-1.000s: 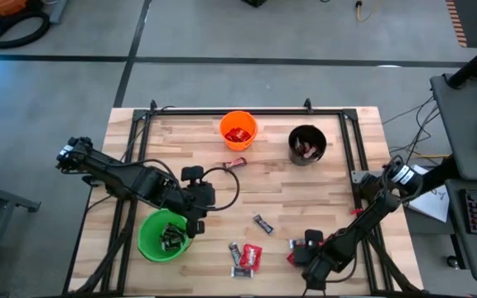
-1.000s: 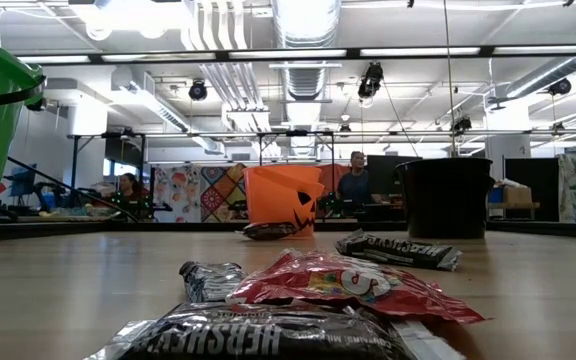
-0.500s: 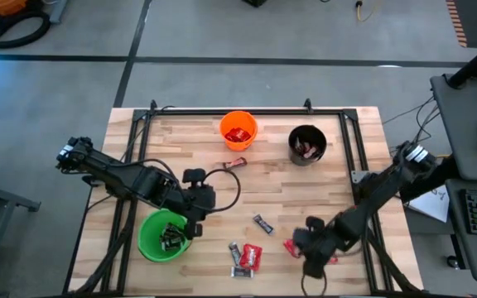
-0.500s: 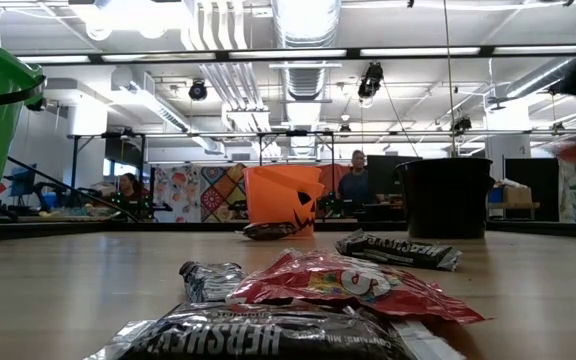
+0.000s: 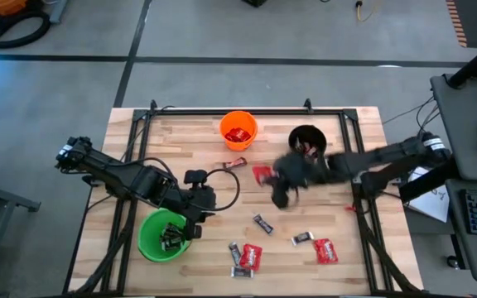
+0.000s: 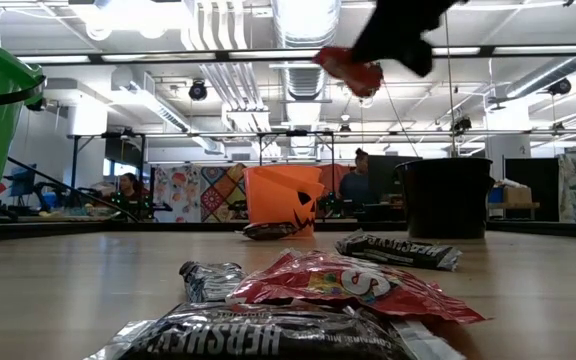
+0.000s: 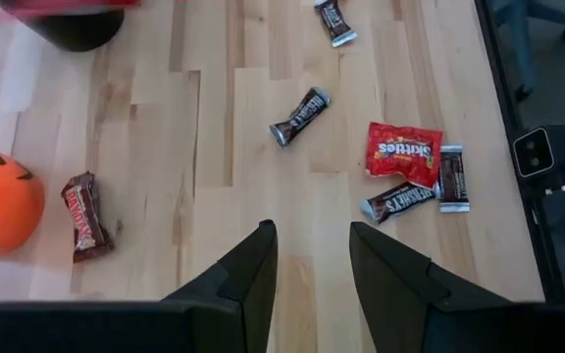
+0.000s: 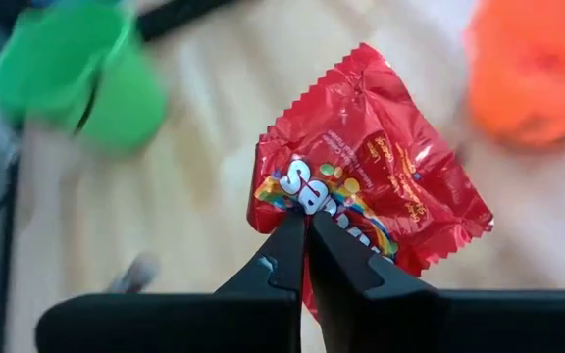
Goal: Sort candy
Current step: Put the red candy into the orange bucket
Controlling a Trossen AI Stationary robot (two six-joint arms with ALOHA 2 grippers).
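Above the middle of the tabletop [image 5: 338, 141], between the orange cup [image 5: 238, 129] and the black cup [image 5: 307, 145], the right gripper [image 5: 270, 179] hangs in the air with its fingers [image 8: 287, 257] pressed shut on one edge of a red candy packet [image 8: 369, 175]. The packet sticks out ahead of the fingers, its flat face toward the wrist camera. In the right wrist view the orange cup lies beyond the packet to one side and the green cup [image 8: 77, 78] to the other. From above, the orange cup sits toward the far edge from the gripper, close by, and already holds something red. Judging by that, the carried packet likely belongs there, so the coming move is a short reach toward the far edge and a little leftward. The right arm is plainly the one to make it.

The left gripper [image 7: 310, 257] waits near the left front part of the tabletop, just beside the green cup [image 5: 164, 236], its fingers partly open and empty.

Loose candy remains: a reddish-brown bar [image 5: 236, 163] just in front of the orange cup, a dark mini bar [image 5: 262, 223] near the middle, and along the front edge a second red packet [image 5: 251, 257] with dark bars touching it, plus another bar [image 5: 302, 239] and a third red packet [image 5: 325, 251] toward the right front corner.
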